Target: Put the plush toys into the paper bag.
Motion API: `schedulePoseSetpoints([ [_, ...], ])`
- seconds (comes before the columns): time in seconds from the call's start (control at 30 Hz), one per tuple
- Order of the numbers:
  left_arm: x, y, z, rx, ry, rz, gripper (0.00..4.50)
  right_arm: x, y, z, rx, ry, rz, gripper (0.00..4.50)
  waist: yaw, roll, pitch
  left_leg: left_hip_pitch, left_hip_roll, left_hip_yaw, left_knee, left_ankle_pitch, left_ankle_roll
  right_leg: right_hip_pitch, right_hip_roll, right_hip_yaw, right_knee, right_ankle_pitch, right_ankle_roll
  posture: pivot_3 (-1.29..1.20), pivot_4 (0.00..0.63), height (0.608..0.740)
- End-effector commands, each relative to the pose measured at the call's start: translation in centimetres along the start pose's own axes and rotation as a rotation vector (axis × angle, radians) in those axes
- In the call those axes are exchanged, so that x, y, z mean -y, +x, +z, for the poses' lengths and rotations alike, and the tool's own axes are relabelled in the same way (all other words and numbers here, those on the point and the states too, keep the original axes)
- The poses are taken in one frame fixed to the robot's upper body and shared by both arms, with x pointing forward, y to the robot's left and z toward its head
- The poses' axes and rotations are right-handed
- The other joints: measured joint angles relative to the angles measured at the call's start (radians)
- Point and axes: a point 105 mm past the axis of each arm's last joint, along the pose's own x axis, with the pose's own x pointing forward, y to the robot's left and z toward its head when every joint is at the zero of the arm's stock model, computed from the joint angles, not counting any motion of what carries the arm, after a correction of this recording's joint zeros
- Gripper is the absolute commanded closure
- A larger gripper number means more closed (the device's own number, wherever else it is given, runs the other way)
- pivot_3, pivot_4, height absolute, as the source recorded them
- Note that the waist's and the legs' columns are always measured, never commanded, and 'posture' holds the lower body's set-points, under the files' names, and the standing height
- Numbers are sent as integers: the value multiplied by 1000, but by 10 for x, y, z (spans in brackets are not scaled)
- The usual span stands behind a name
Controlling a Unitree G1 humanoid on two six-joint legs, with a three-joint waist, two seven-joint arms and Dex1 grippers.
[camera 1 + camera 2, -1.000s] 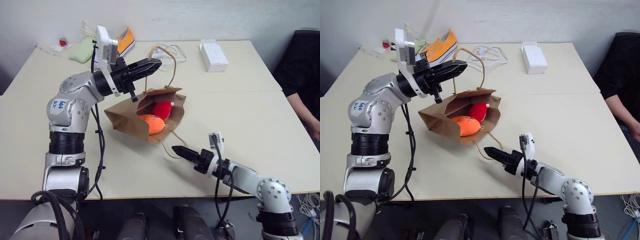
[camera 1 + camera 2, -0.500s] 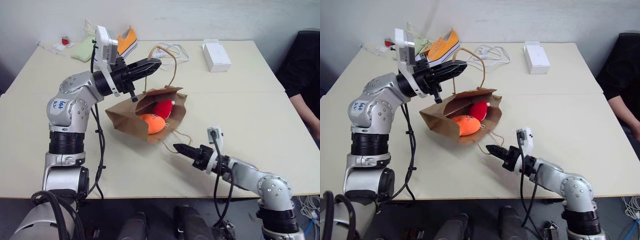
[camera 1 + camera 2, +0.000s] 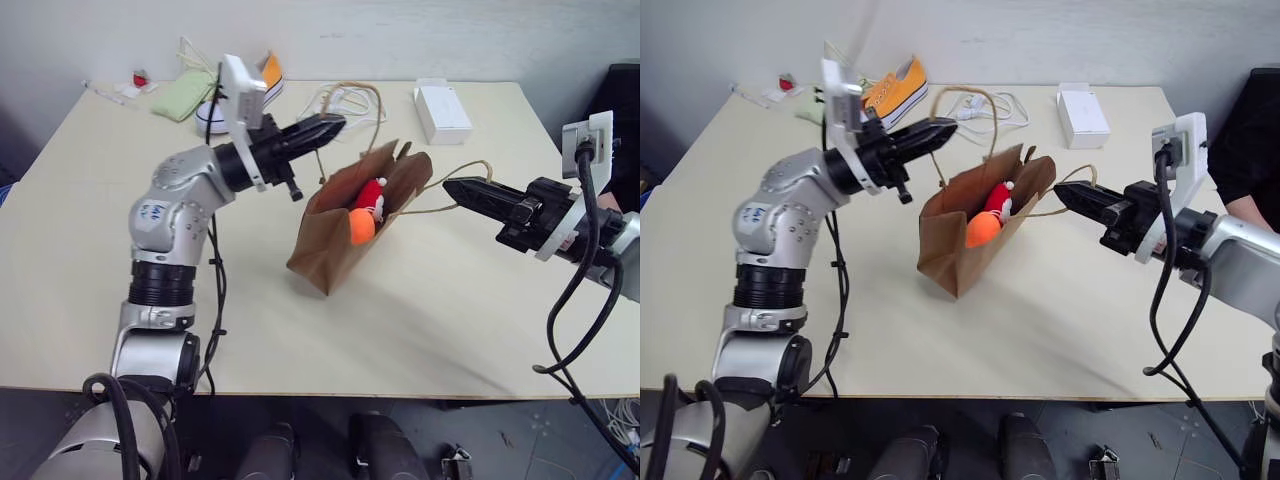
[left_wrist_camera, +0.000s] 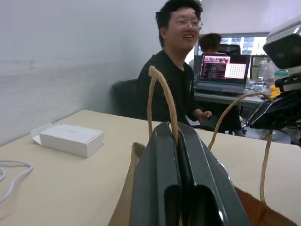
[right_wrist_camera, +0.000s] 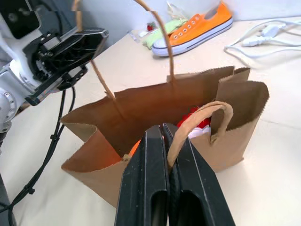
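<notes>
Where a second ago the paper bag [image 3: 355, 225] lay slumped on the table [image 3: 90, 250], it now hangs upright at centre, both plush toys, red [image 3: 372, 195] and orange [image 3: 361, 226], inside: task judged all but complete. Left gripper [image 3: 325, 130], at 11 o'clock of the bag, fingers fully closed on one rope handle [image 3: 350, 100]. Right gripper [image 3: 462, 189], at 3 o'clock, newly clamped tight on the other handle [image 3: 450, 185] and raised.

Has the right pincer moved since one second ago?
Yes. The right pincer, shut on the paper bag's near handle, has risen from the table front edge toward the white box.
</notes>
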Motion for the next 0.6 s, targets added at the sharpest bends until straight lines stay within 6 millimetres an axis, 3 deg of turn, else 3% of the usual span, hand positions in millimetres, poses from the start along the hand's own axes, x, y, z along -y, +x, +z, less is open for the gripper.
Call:
schedulePoseSetpoints([
  [0.03,3,5,-3,10,31,0,4500,0,5,6,32,-38,-8,4481,6,0,0,0,0,0,0,0,0,0,0,0,0,0,0,0,150,740],
  [0.33,-8,-7,15,62,19,52,4500,-28,7,50,190,-115,56,4481,10,0,0,-2,0,0,0,0,0,-2,0,0,0,0,0,0,150,740],
  [0.6,-1,-3,0,49,-20,40,4500,-13,13,11,39,-240,-43,4481,19,-1,0,-3,0,0,1,0,1,-2,0,0,-1,0,0,0,150,740],
])
